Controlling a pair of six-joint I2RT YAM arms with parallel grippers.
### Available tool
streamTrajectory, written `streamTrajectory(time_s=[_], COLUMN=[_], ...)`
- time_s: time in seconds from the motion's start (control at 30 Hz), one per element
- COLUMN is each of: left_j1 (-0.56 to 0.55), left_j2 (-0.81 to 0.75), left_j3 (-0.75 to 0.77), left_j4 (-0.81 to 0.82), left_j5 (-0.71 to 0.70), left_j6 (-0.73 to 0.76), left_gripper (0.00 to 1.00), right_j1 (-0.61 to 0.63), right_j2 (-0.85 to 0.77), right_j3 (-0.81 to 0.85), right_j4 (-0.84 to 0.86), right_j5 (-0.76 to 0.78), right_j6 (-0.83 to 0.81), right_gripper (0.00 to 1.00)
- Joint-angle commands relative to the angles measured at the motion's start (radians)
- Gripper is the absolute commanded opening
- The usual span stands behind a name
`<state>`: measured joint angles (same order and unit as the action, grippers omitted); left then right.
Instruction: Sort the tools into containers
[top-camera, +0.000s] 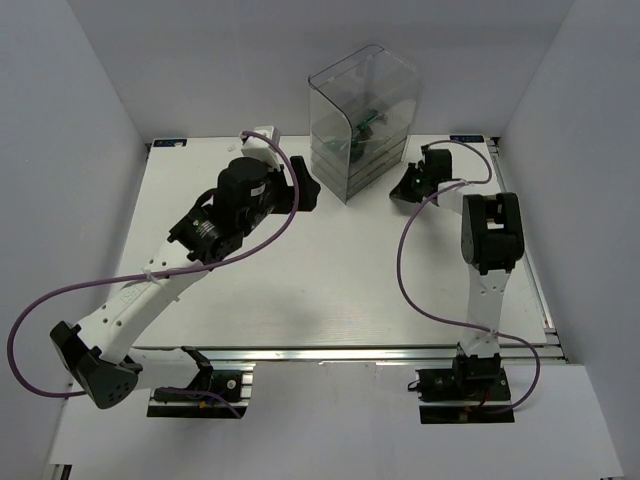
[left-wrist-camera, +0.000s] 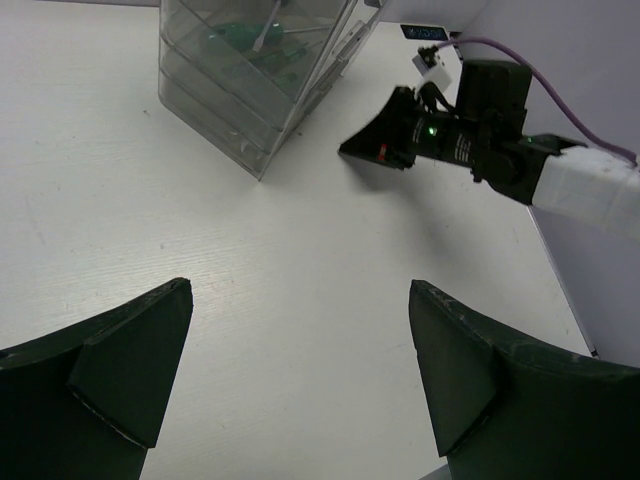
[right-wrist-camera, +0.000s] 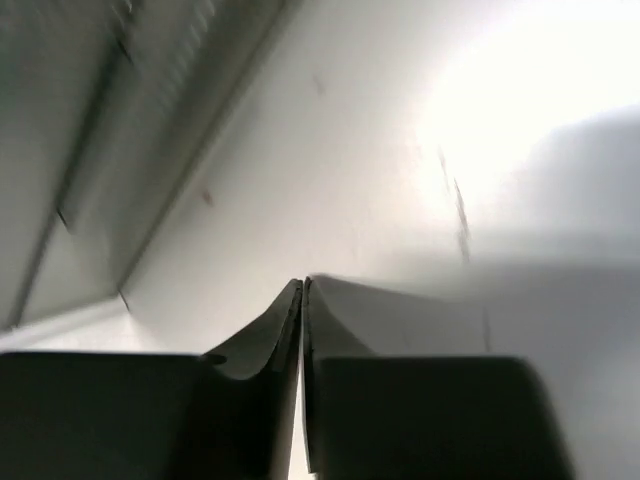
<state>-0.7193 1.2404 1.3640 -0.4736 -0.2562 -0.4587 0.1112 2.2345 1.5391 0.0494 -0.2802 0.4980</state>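
Screwdrivers (left-wrist-camera: 245, 40) with green handles lie inside the clear smoky-grey plastic drawer unit (top-camera: 362, 120) at the white worktop's (top-camera: 330, 280) far middle. The left gripper (left-wrist-camera: 298, 292) gapes empty near its left, and the right gripper (right-wrist-camera: 302, 290) is clenched on nothing just right.

A white table (top-camera: 330, 280) is closed in by plain white walls (top-camera: 90, 90) on the left, right and far sides. A silver rail (top-camera: 350, 352) runs along its near edge. A small blue label (top-camera: 170, 143) sits at the far-left corner, a second label (top-camera: 467, 137) at the far-right.
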Motion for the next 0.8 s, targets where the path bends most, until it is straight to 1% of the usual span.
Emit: streamTrajectory(time_s=[0.0, 0.03, 0.07, 0.1, 0.13, 0.17, 0.2, 0.23, 0.27, 0.3, 0.33, 0.5, 0.53, 0.6, 0.63, 0.7, 0.77], left_j1=[0.001, 0.001, 0.001, 0.001, 0.003, 0.001, 0.001, 0.003, 0.003, 0.003, 0.004, 0.008, 0.008, 0.008, 0.008, 0.008, 0.008], left_j2=[-0.027, -0.03, -0.029, -0.029, -0.024, -0.021, -0.016, -0.016, -0.013, -0.015, -0.015, -0.022, -0.021, -0.018, -0.021, -0.024, -0.035], left_j3=[-0.019, -0.035, -0.042, -0.048, -0.055, -0.057, -0.06, -0.06, -0.068, -0.074, -0.081, -0.153, -0.161, -0.184, -0.192, -0.207, -0.233], left_j4=[0.026, 0.039, 0.047, 0.055, 0.065, 0.07, 0.078, 0.078, 0.084, 0.089, 0.102, 0.156, 0.168, 0.177, 0.188, 0.196, 0.208], left_j5=[-0.011, -0.011, -0.009, -0.006, -0.005, -0.002, 0.0, -0.002, -0.002, -0.003, -0.002, 0.04, 0.046, 0.06, 0.073, 0.081, 0.086], left_j6=[-0.008, -0.006, -0.006, -0.003, 0.0, 0.006, 0.009, 0.012, 0.014, 0.014, 0.014, 0.018, 0.02, 0.029, 0.032, 0.04, 0.04], left_gripper=[0.98, 0.98, 0.98, 0.98, 0.98, 0.98, 0.98, 0.98, 0.98, 0.98, 0.98, 0.98, 0.98, 0.98, 0.98, 0.98, 0.98], right_j1=[-0.027, -0.03, -0.033, -0.034, -0.035, -0.031, -0.024, -0.024, -0.019, -0.018, -0.018, -0.024, -0.027, -0.039, -0.044, -0.05, -0.05], right_j2=[-0.151, -0.203, -0.229, -0.251, -0.289, -0.305, -0.334, -0.334, -0.375, -0.401, -0.456, -0.578, -0.617, -0.662, -0.709, -0.751, -0.82], right_j3=[-0.121, -0.151, -0.175, -0.203, -0.201, -0.192, -0.166, -0.16, -0.163, -0.181, -0.221, -0.247, -0.255, -0.295, -0.312, -0.362, -0.416], right_j4=[0.009, 0.018, 0.02, 0.018, -0.04, -0.096, -0.22, -0.221, -0.299, -0.309, -0.31, -0.433, -0.434, -0.399, -0.385, -0.356, -0.306], right_j5=[0.015, -0.02, -0.052, -0.095, -0.194, -0.255, -0.323, -0.342, -0.346, -0.33, -0.309, -0.304, -0.309, -0.295, -0.287, -0.26, -0.199], right_j6=[-0.102, -0.12, -0.148, -0.239, -0.295, -0.358, -0.486, -0.553, -0.596, -0.608, -0.615, -0.632, -0.624, -0.57, -0.566, -0.575, -0.59], right_gripper=[0.02, 0.0, 0.0, 0.0, 0.07, 0.16, 0.35, 0.44, 0.53, 0.61, 0.89, 0.89, 0.89, 0.89, 0.89, 0.89, 0.89])
